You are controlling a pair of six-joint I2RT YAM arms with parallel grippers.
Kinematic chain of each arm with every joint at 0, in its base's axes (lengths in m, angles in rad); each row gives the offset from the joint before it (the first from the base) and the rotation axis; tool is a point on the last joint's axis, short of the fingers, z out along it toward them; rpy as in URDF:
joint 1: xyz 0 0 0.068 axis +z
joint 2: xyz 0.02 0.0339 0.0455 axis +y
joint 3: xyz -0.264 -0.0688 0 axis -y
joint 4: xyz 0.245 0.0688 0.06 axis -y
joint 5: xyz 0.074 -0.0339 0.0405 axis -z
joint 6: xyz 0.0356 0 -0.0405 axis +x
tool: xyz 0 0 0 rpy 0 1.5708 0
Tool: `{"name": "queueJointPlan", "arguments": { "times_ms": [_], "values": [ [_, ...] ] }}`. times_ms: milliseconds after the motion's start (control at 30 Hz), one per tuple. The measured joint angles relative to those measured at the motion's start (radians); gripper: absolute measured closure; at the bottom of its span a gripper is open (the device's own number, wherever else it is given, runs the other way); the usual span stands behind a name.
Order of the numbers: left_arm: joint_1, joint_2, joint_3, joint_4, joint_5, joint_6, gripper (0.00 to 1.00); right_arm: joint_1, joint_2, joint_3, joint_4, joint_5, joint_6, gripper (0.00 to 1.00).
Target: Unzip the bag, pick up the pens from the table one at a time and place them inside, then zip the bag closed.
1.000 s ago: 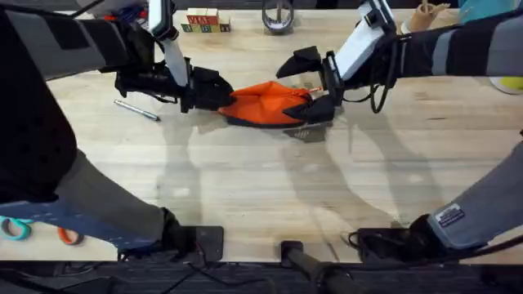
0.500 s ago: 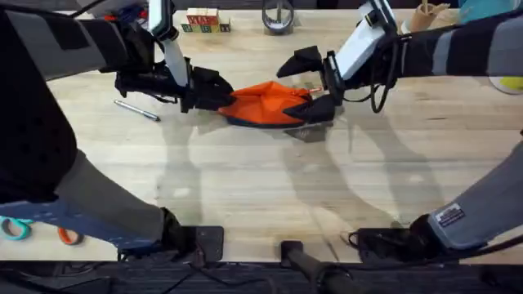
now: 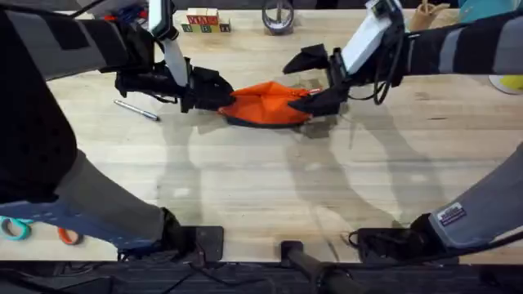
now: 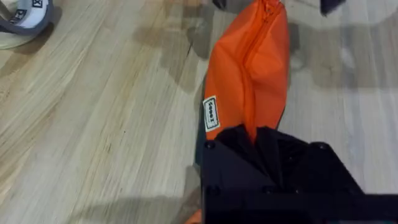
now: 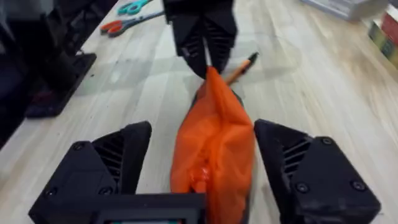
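The orange bag (image 3: 268,102) lies across the far middle of the table (image 3: 261,188), its zipper seam (image 4: 257,43) facing up. My left gripper (image 3: 211,90) is shut on the bag's left end (image 4: 249,124). At the right end, my right gripper (image 3: 320,79) stands open, one finger (image 5: 112,158) on each side of the bag (image 5: 214,137) without pinching it. A silver-grey pen (image 3: 136,110) rests on the wood to the left of the left gripper. An orange pen with a black end (image 5: 241,66) lies beside the bag near the left gripper (image 5: 202,37).
Letter blocks (image 3: 204,20) and a tape roll (image 3: 278,16) stand along the far edge. Orange and teal scissors (image 3: 41,231) lie at the near left. A yellow object (image 3: 508,82) sits at the right edge. Bare wood stretches in front of the bag.
My right gripper has shifted slightly toward the far side and to the right, staying open around the bag's right end. The left gripper and the bag have stayed in place.
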Motion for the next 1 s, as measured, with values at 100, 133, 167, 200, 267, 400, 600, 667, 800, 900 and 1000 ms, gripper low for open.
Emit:
{"name": "queueJointPlan", "arguments": {
  "times_ms": [100,133,167,200,267,400,600,667,800,900,1000],
  "values": [
    [0.0,0.0,0.0,0.0,0.0,0.0,0.96,-0.045,-0.001,0.014,0.0,0.0,0.055,0.006],
    [0.0,0.0,0.0,0.0,0.001,0.0,0.96,-0.061,-0.005,0.019,0.0,0.0,0.067,0.006],
    [0.0,0.0,0.0,0.0,0.001,0.0,0.96,-0.073,-0.013,0.021,-0.001,0.0,0.078,0.006],
    [0.0,0.0,0.0,0.0,0.001,0.0,0.96,-0.088,-0.026,0.022,-0.001,0.0,0.086,0.005],
    [0.0,0.0,0.0,-0.001,0.002,0.0,0.96,-0.131,-0.102,0.031,-0.001,0.0,0.105,0.006],
    [0.0,0.0,0.0,-0.001,0.002,0.0,0.96,-0.154,-0.172,0.044,-0.002,0.0,0.111,0.006],
    [0.0,0.0,0.0,-0.001,0.003,0.0,0.961,-0.165,-0.229,0.045,-0.049,0.024,0.115,0.005],
    [0.0,0.0,0.0,-0.002,0.004,0.0,0.961,-0.166,-0.246,0.045,-0.097,0.055,0.115,0.006],
    [0.0,0.0,0.0,-0.025,0.007,0.0,0.961,-0.166,-0.291,0.045,-0.238,0.148,0.107,0.005],
    [0.0,0.0,0.006,-0.064,0.006,0.0,0.961,-0.166,-0.343,0.045,-0.346,0.226,0.072,0.005],
    [-0.001,0.0,0.019,-0.099,0.003,0.0,0.961,-0.166,-0.41,0.045,-0.441,0.308,0.016,0.005]
  ]
}}
